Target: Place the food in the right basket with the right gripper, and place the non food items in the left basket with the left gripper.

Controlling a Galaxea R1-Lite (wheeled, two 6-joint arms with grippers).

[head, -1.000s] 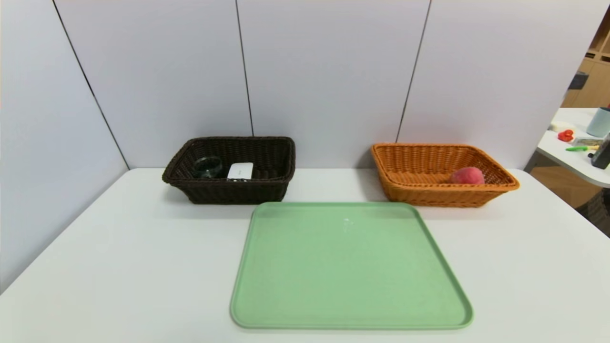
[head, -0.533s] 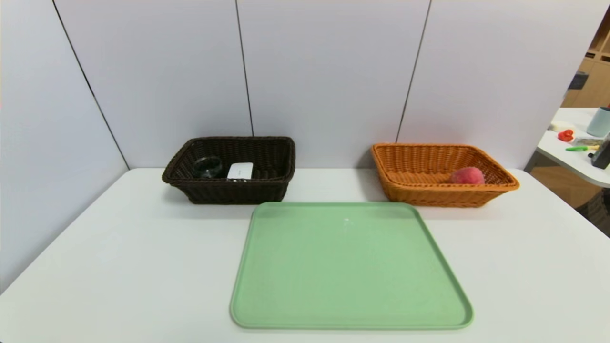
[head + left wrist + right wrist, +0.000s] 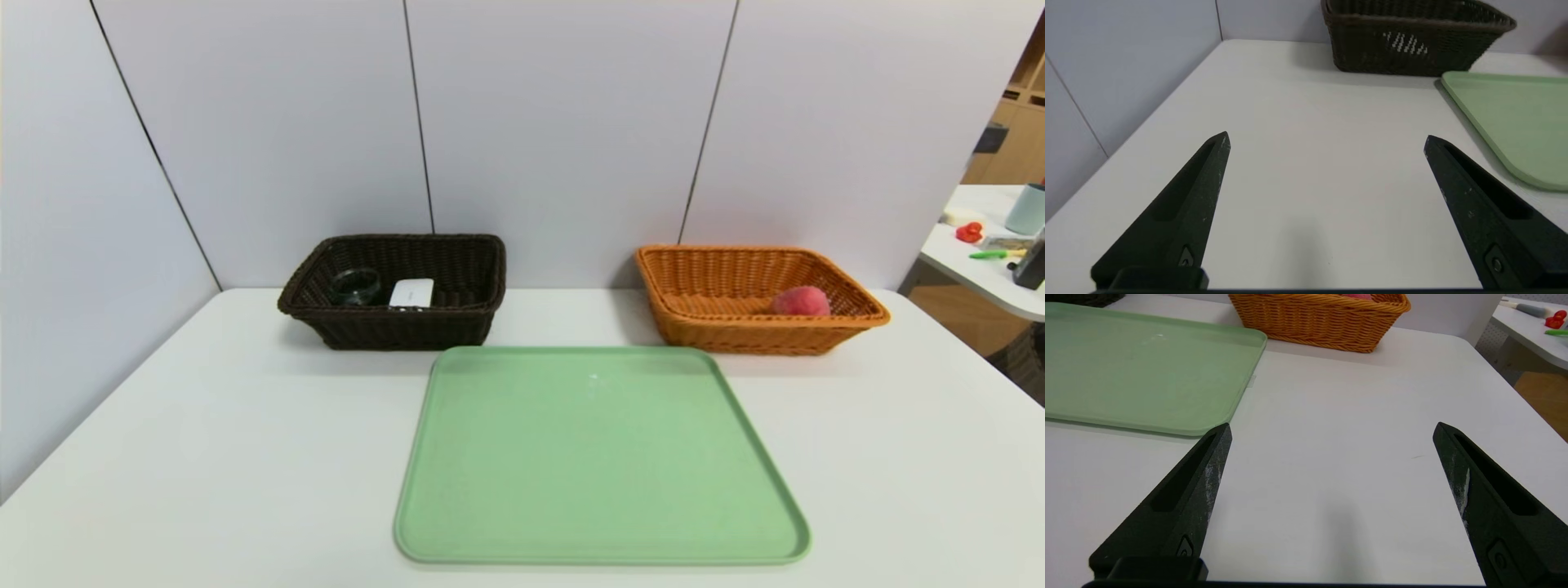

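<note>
With the peach [image 3: 802,301] in the right basket [image 3: 767,322] and the cup [image 3: 356,287] in the left, keep both grippers, jaws wide and empty, parked near.

The black left gripper with tapered, scuffed fingers [image 3: 1327,134] is held above the work surface, its jaws spread wide and nothing gripped. The black right gripper with matching wedge-shaped fingers [image 3: 1333,424] is likewise suspended, jaws parted wide and unloaded. Both grippers are positioned well apart.
</note>
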